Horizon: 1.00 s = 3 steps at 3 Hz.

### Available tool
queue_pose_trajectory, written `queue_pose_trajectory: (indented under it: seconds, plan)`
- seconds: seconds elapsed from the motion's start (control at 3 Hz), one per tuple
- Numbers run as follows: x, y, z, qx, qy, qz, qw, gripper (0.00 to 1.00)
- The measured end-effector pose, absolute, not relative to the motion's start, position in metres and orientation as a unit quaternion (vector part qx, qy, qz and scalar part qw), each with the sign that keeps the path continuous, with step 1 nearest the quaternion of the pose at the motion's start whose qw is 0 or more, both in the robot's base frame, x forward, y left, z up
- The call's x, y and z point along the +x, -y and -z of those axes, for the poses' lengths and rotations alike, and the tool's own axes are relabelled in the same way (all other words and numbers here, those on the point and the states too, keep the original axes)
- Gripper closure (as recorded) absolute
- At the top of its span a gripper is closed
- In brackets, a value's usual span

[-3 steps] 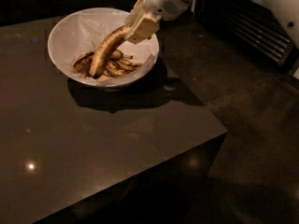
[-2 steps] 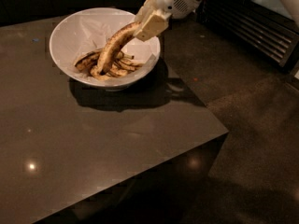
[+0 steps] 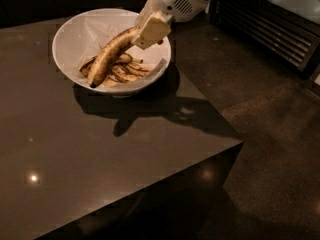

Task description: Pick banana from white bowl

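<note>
The large white bowl (image 3: 80,34) stands on the dark table near its far right corner. My gripper (image 3: 150,30) reaches in from the upper right and is shut on the upper end of the pale yellow, brown-speckled banana (image 3: 107,58). The banana hangs tilted over the bowl, its dark tip pointing down and left, lifted above the darker, black-streaked banana (image 3: 125,73) that lies in the bottom of the bowl.
The dark glossy table (image 3: 75,154) stretches toward the front and left; its right edge and front corner (image 3: 240,143) drop to a dark floor (image 3: 270,134). A slatted black unit (image 3: 280,29) stands at the far right.
The gripper has shifted with the banana, so the banana's lower tip is now farther left over the bowl.
</note>
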State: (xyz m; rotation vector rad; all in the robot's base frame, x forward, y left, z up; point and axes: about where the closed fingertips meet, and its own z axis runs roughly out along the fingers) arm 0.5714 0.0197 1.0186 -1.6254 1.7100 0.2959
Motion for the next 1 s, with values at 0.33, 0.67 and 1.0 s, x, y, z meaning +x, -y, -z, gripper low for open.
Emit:
queue_pose_trajectory:
  seconds: [0.33,0.67,1.0]
  plan:
    - [0.568,-0.02,-1.018,-0.633,-0.669,-0.116,0.37,1.0]
    - [0.558,-0.023,-1.028,-0.631,-0.669,-0.12,0.375,1.0]
    - [0.53,-0.017,-1.034,-0.613,-0.677,-0.133,0.384,1.0]
